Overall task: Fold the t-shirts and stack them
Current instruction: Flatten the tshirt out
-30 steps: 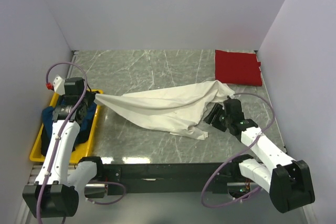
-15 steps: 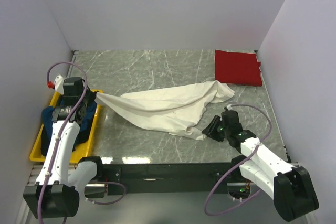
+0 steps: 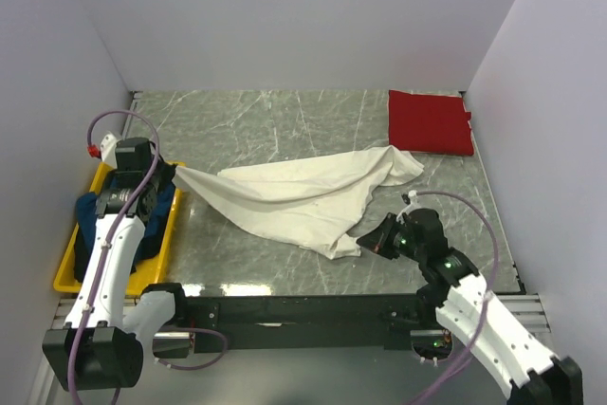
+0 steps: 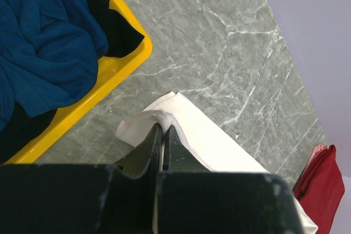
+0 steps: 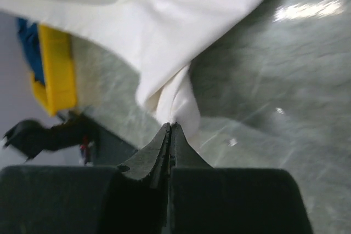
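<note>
White shirt [image 3: 299, 198]: crumpled on the table [image 3: 256, 120]; we hold two corners to pull it flat.
Left gripper [image 4: 163, 129]: clamped on the corner by the yellow tray [image 4: 118, 67].
Right gripper [image 5: 170, 126]: clamped on the near corner.
Red shirt [image 3: 429, 122]: folded, far right.
Blue shirt [image 4: 44, 42]: waits in the tray.

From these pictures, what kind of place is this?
Likely a robot test cell: plain walls box in a marble-patterned table, where the left gripper and right gripper pinch a white t-shirt.
</note>
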Robot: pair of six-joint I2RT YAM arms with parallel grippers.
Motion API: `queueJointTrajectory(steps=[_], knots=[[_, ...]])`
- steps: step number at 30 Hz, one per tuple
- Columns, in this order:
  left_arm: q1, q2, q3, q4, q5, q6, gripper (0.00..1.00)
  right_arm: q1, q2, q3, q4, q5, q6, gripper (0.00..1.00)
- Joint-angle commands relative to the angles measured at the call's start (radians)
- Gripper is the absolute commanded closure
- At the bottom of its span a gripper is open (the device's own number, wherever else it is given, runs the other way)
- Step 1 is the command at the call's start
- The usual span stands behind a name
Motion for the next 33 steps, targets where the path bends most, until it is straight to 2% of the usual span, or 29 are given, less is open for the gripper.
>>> queueJointTrajectory(steps=[1, 4, 7, 10, 11, 14, 18, 21, 24, 28, 33], knots=[[0.005, 0.005, 0.03, 0.038, 0.008, 0.024, 0.99, 0.034, -0.155, 0.014, -0.151, -0.132, 0.04, 1.0], [0.005, 0.014, 0.047, 0.035, 0.008, 0.028, 0.99, 0.083, -0.252, -0.001, -0.156, -0.209, 0.117, 1.0], [0.005, 0.028, 0.058, 0.04, 0.011, 0.033, 0.99, 0.167, -0.301, -0.026, -0.092, -0.252, 0.224, 1.0], [0.005, 0.042, 0.069, 0.041, 0.014, 0.034, 0.99, 0.25, -0.282, -0.027, 0.008, -0.263, 0.333, 1.0], [0.005, 0.049, 0.072, 0.041, 0.016, 0.034, 0.99, 0.311, -0.263, 0.003, 0.052, -0.247, 0.345, 1.0], [0.004, 0.062, 0.079, 0.04, 0.016, 0.036, 0.99, 0.455, -0.128, 0.118, 0.089, -0.175, 0.336, 1.0], [0.005, 0.077, 0.09, 0.04, 0.016, 0.042, 0.99, 0.589, 0.089, 0.258, 0.149, -0.108, 0.292, 1.0], [0.004, 0.089, 0.093, 0.038, 0.013, 0.044, 0.99, 0.637, 0.249, 0.354, 0.186, -0.091, 0.257, 1.0], [0.005, 0.097, 0.098, 0.038, 0.016, 0.044, 0.99, 0.658, 0.364, 0.457, 0.191, -0.069, 0.217, 1.0], [0.005, 0.109, 0.105, 0.041, 0.032, 0.045, 0.99, 0.657, 0.51, 0.606, 0.097, -0.023, 0.143, 1.0], [0.005, 0.12, 0.107, 0.048, 0.039, 0.044, 0.99, 0.579, 0.659, 0.81, -0.019, 0.015, 0.04, 1.0]])
